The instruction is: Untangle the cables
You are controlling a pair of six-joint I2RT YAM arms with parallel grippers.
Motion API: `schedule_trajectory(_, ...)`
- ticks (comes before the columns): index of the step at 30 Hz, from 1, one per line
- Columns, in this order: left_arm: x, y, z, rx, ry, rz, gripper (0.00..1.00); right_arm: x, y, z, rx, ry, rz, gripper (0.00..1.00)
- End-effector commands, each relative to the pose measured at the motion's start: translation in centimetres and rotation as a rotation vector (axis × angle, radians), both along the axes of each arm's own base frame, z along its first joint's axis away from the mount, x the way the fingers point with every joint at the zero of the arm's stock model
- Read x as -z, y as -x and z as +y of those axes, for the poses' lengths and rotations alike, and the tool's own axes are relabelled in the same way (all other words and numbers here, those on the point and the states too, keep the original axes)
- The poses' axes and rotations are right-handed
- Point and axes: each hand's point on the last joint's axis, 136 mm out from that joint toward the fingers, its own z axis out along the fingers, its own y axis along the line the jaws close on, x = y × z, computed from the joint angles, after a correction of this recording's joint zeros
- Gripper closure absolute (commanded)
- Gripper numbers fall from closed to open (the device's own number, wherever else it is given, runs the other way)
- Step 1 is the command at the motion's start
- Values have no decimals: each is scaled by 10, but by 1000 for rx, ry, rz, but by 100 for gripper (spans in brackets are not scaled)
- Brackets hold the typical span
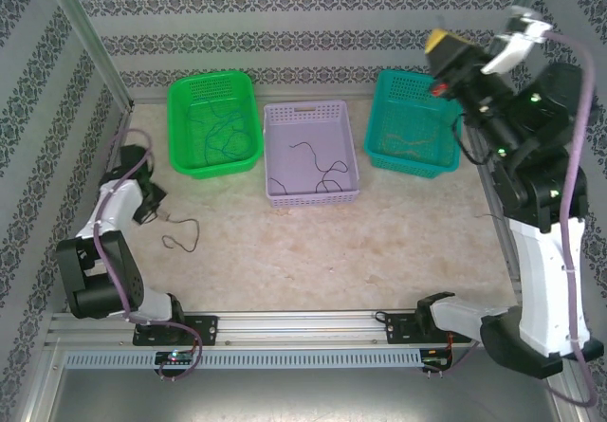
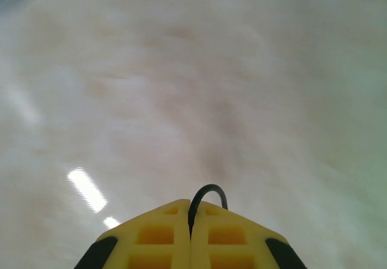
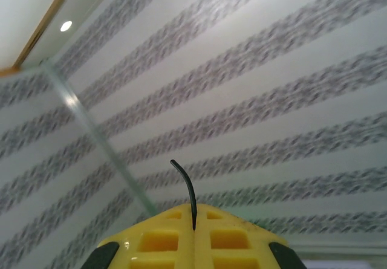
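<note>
Far left, low over the table (image 1: 285, 251): left gripper (image 2: 191, 216) closed tight on a black cable (image 2: 209, 190), a small loop poking out past the yellow fingertips. From above, the rest of that cable trailing in loose curls on the tabletop just right of the gripper, clear of any other wire.

Next, along the back, three baskets in a row:
- green basket (image 1: 178, 119), blue cables (image 1: 223, 133) curled inside
- lavender basket (image 1: 272, 156) in the middle, black cables (image 1: 322, 171) on its floor
- teal basket (image 1: 379, 109), yellowish-tan cables (image 1: 408, 142) inside

Far right, raised high above the teal basket: right gripper (image 3: 194, 213) closed as well, pinching a second black cable (image 3: 184, 181), its short curved tip standing up against the striped wall (image 3: 272, 100). Length hanging below those fingers: not discernible from above.

Judging by the layout: sorting by colour well along, the tangle apparently apart, two black strands in hand.

Probably next: release the left strand over the table, carry the right one to the lavender basket, lower over its middle, and release only with the limp tail inside the rim.
- On the left: a quick, low move and an early release over the tabletop.
- On the right: a swing leftward past the teal rim, no early release among the tan wires.
</note>
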Motion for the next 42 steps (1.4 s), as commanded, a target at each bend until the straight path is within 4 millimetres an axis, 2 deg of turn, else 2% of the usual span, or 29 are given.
schedule_trajectory(1, -34, -35, -66, 138, 104, -156, 100, -15, 7, 5, 11, 48, -72, 100)
schedule_trajectory(4, -33, -37, -97, 167, 128, -166, 100, -22, 6, 7, 3, 61, -87, 100)
schedule_trajectory(9, -14, -37, -114, 189, 159, -140, 99, -39, 19, 10, -17, 46, -132, 100)
schedule_trajectory(10, -11, -39, -116, 200, 160, -133, 92, -41, 20, 10, -23, 42, -136, 100)
schedule_trajectory(12, -6, -37, -116, 207, 153, -109, 69, -43, 23, 13, -41, 31, -137, 100)
schedule_trajectory(14, -5, -35, -113, 203, 135, -85, 52, -36, 20, 18, -65, 23, -109, 100)
schedule_trajectory(16, -10, -31, -110, 190, 117, -73, 43, -20, 13, 23, -87, 6, -58, 100)
schedule_trajectory(18, -21, -28, -107, 174, 90, -83, 36, 5, 4, 31, -114, -6, 9, 100)
schedule_trajectory(20, -41, -25, -103, 159, 43, -114, 29, 36, -5, 36, -129, -14, 91, 100)
schedule_trajectory(23, -64, -14, -97, 125, 0, -140, 28, 75, -13, 40, -135, -13, 174, 100)
schedule_trajectory(26, -76, -2, -93, 103, -6, -151, 29, 104, -15, 36, -117, -5, 238, 100)
schedule_trajectory(29, -81, 8, -95, 97, 7, -166, 30, 128, -14, 28, -91, 15, 289, 100)
schedule_trajectory(33, -79, 19, -108, 116, 40, -166, 31, 152, -15, 16, -62, 18, 339, 100)
schedule_trajectory(35, -77, 22, -120, 129, 63, -167, 32, 157, -15, 10, -39, 21, 350, 100)
schedule_trajectory(37, -73, 24, -135, 142, 104, -170, 33, 149, -11, 6, -31, 20, 320, 100)
schedule_trajectory(42, -62, 25, -188, 125, 244, -183, 37, 113, 3, 11, -85, 35, 218, 100)
